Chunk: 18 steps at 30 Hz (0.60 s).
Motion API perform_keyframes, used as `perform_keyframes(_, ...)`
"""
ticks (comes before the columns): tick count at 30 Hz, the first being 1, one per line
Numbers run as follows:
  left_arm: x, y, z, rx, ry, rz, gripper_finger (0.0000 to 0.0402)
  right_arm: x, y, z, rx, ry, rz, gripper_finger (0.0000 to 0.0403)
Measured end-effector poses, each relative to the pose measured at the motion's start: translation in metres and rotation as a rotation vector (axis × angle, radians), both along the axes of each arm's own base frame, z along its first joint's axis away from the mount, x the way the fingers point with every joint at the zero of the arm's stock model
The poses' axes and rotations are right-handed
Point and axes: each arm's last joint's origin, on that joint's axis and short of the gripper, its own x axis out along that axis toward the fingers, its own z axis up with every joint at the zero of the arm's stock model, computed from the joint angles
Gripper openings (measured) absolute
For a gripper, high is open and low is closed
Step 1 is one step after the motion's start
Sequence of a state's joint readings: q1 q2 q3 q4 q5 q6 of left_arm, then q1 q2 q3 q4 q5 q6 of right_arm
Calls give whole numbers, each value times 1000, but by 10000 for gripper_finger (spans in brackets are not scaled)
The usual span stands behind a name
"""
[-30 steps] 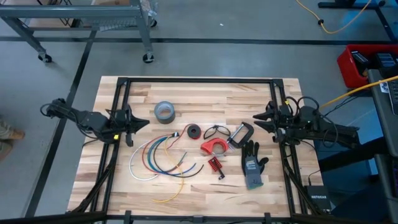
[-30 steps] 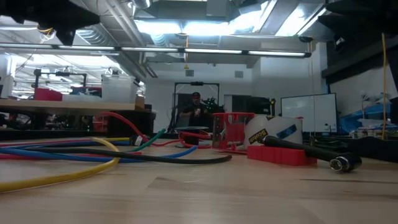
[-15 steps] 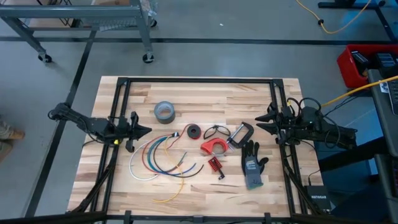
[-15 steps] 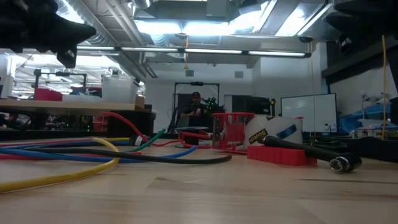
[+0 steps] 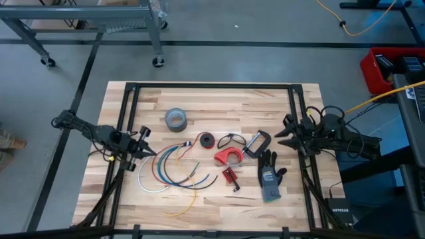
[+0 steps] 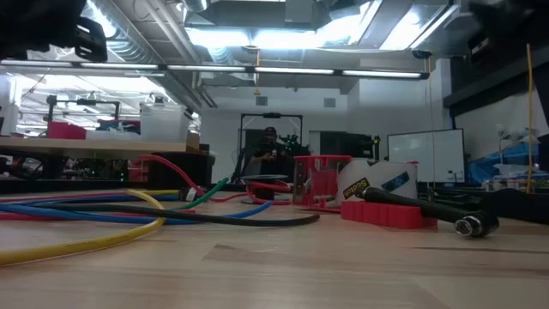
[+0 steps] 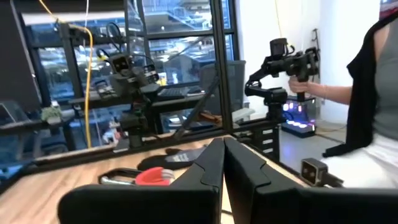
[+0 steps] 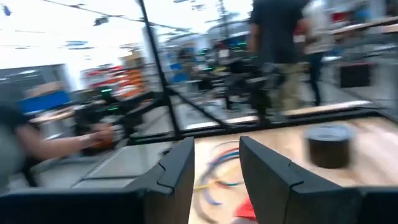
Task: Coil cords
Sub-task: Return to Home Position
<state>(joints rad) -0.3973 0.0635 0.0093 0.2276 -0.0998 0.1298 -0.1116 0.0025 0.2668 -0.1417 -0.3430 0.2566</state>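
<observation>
Wooden table [image 5: 219,99] holds loose cords [image 5: 156,171]; floor box [image 5: 340,211] reads NETGEAR.

grey tape roll [image 5: 175,119] on wooden table [image 5: 219,99]; dark glove [image 5: 269,176] near clamp [image 5: 256,144]

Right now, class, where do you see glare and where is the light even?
Low view: ceiling lights glare above the yellow cord. High view: even light, no hard shadows on the table. Right wrist view: the room beyond the open right gripper is washed out bright.
</observation>
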Motion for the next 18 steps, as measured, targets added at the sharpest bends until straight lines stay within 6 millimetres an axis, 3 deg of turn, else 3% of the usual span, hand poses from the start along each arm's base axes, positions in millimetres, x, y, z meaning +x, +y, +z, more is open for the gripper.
perform_keyframes(9, 1, 5, 3, 60, -48, 79, 4, -1, 5, -1, -33, -9, 176, 131)
perform_keyframes(18, 5, 22, 4, -44, -36, 252, 4, 20, 0, -45, -37, -74, 86, 131)
